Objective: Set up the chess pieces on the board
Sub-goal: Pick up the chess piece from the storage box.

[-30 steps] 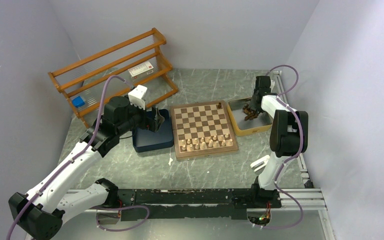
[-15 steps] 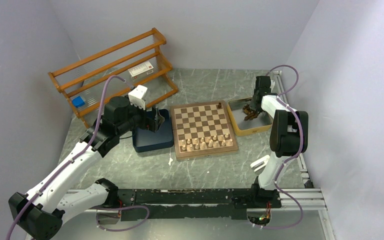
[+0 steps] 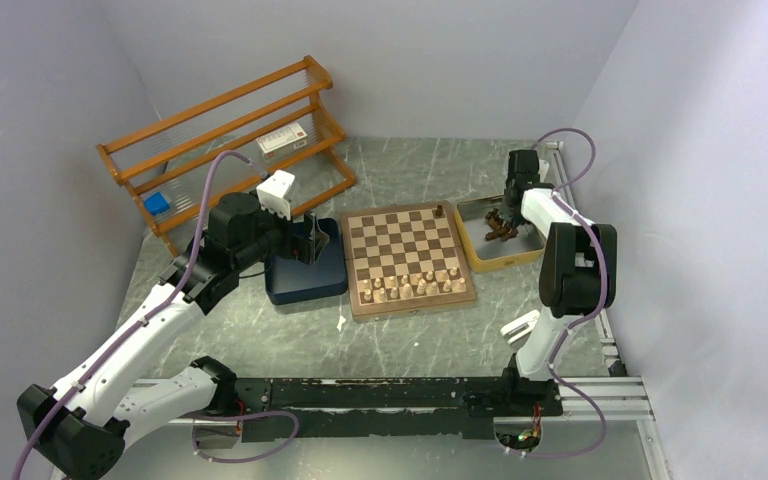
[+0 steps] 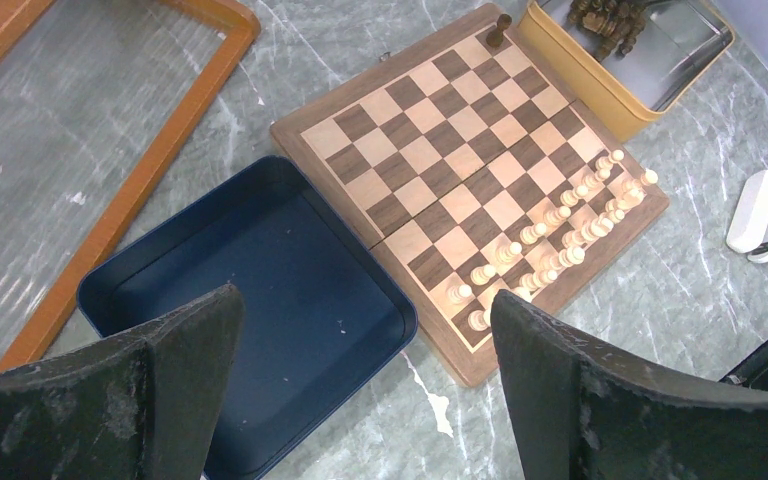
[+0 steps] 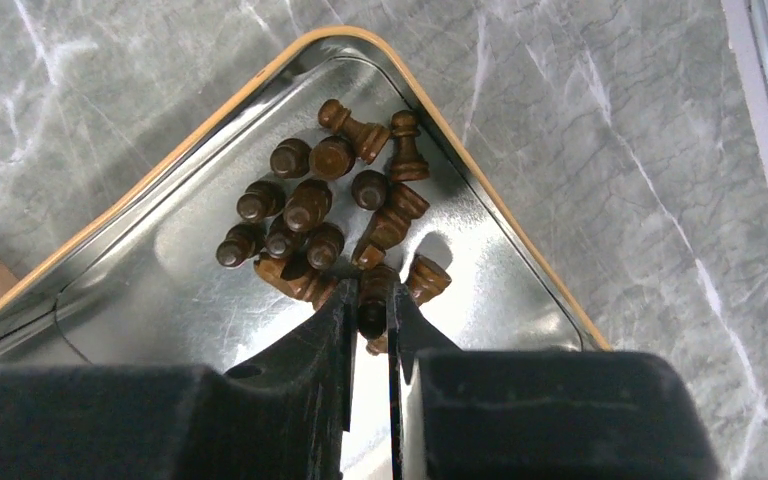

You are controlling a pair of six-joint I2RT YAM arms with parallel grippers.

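Moved in the last second: my right gripper (image 5: 372,300) has narrowed from a looser gap to a pinch; the arm sits where it did.

Item 1: yellow-rimmed tray (image 5: 210,120), at 3 o'clock of the board (image 3: 400,225). Contents: a heap of dark chess pieces (image 5: 305,210), some upright, some toppled. My right fingers are clamped on the gripped piece (image 5: 374,285) at the heap's 6 o'clock edge in the wrist view.

Item 2: dark blue tray (image 4: 160,275), just beside the board at its 9 o'clock. My left gripper (image 4: 362,300) hangs above it, jaws spread wide, holding nothing.

Item 3: the board. A lone dark piece (image 3: 441,211) stands at its 1 o'clock corner; pale pieces (image 3: 410,285) fill the two rows at 6 o'clock.
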